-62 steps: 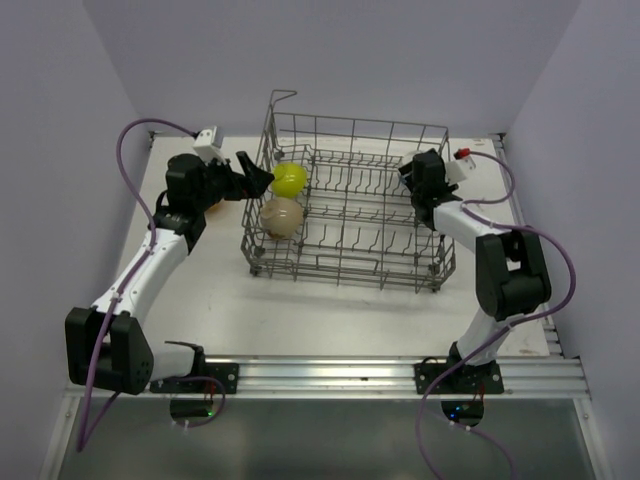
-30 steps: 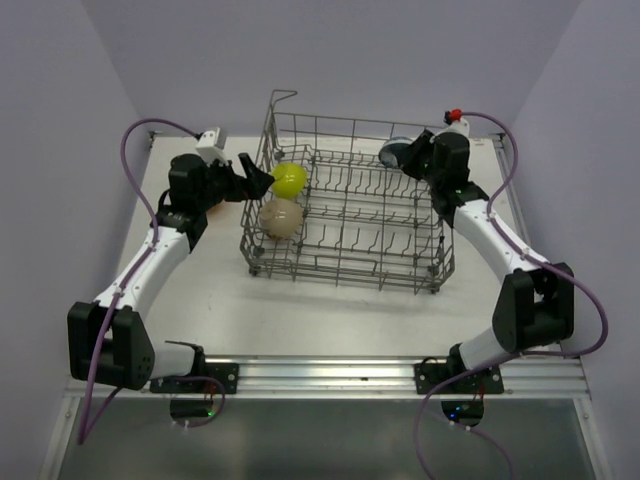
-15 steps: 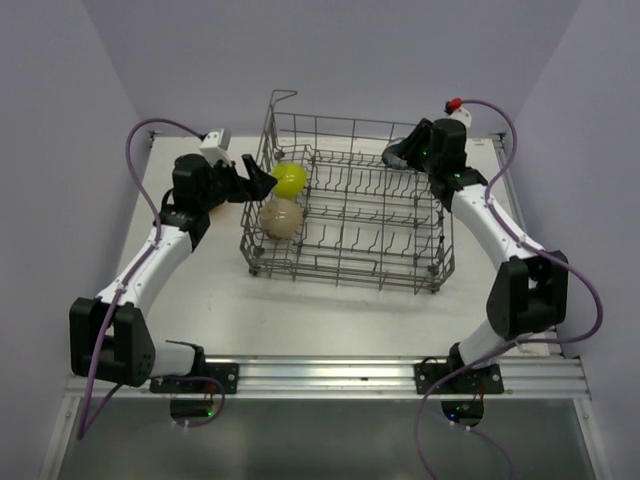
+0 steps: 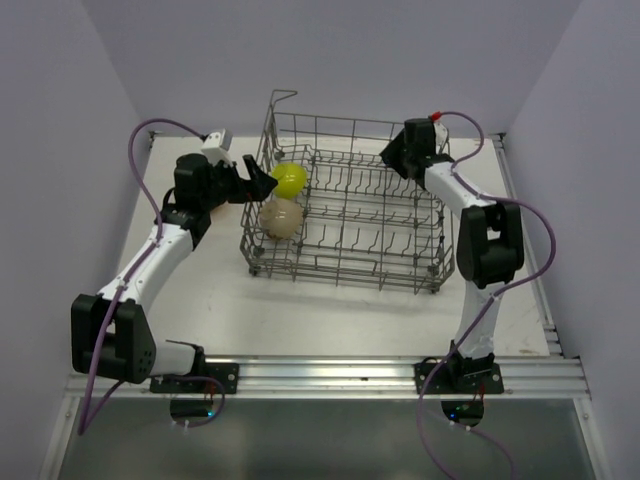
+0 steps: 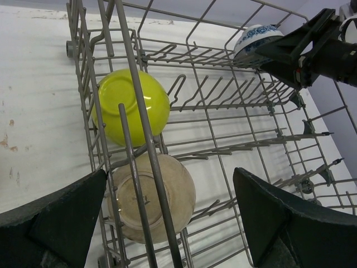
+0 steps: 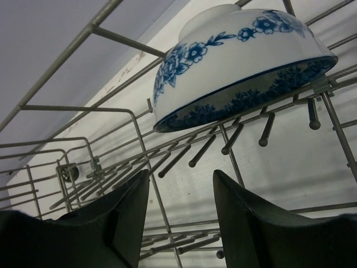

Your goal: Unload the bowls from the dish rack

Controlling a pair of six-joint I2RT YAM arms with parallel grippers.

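While lime bowl [image 5: 131,106] and beige bowl [image 5: 150,195] stand on edge at rack's [image 4: 350,265] left end, undersides toward left claw [image 4: 258,175], blue bowl [image 6: 240,61] lies foot-up, tilted, on tines at rack's far right corner. Left claw spread wide, outside rack's left wall, wires between it and both bowls. Right claw [image 6: 181,178] parted, pinching nothing; blue bowl just past its tips, upward. Left arm nearer lime/beige; probably must reach over the wall.

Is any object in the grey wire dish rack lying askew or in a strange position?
Yes. The white bowl with blue flowers lies upside down and tilted, foot upward, near the far right corner of the grey wire dish rack.
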